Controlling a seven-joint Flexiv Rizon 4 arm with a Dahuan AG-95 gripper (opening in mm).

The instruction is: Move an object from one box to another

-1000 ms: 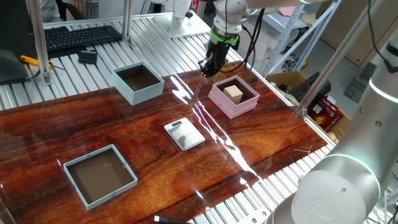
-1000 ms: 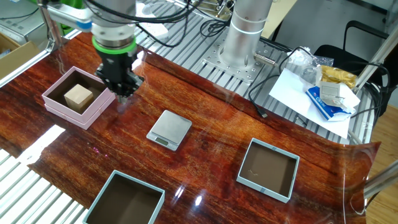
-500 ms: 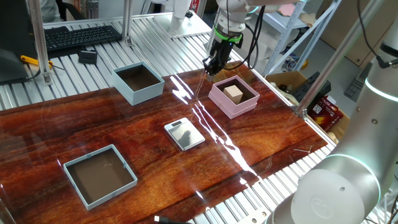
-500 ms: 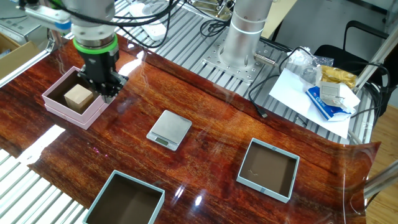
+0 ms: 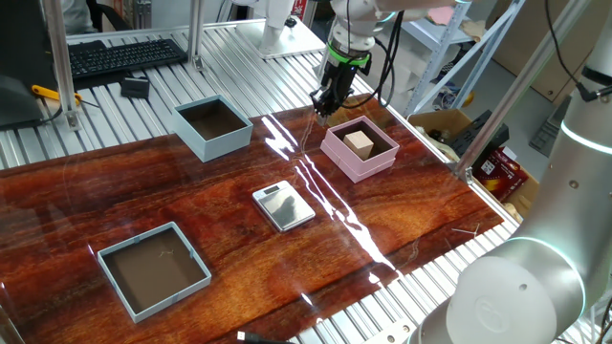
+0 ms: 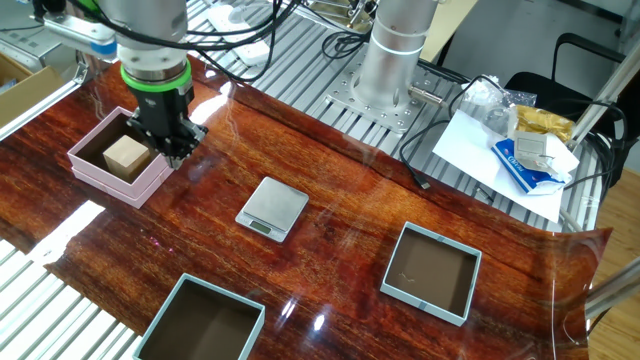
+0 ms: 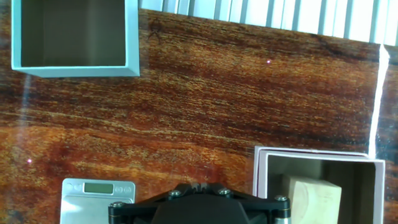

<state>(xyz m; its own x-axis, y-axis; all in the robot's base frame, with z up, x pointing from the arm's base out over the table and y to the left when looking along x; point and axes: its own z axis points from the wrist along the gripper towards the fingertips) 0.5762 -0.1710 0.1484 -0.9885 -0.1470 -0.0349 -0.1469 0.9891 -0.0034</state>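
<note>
Hovering beside the pink box (image 6: 118, 157), the end effector (image 6: 172, 150) has edged only slightly toward the box during the last second, and over the last half second it has barely shifted. It carries nothing; whether its fingers are parted or closed I cannot tell, since the hand view does not show the fingertips clearly. The tan wooden cube (image 6: 126, 156) sits inside the pink box, untouched, so the pick-up is not yet begun and the approach looks nearly lined up, though the tool seems still offset to the side of the cube rather than above it.

Around it, the tall-walled light blue box (image 5: 212, 125) stands well apart across the worktop, with the flat silver scale (image 5: 283, 205) lying roughly between the boxes and toward the front. The shallower grey-blue tray (image 5: 153, 268) sits near the front edge. The pink box's low wall stands between tool and cube and must be cleared; the scale lies low and should not obstruct a lifted carry.
</note>
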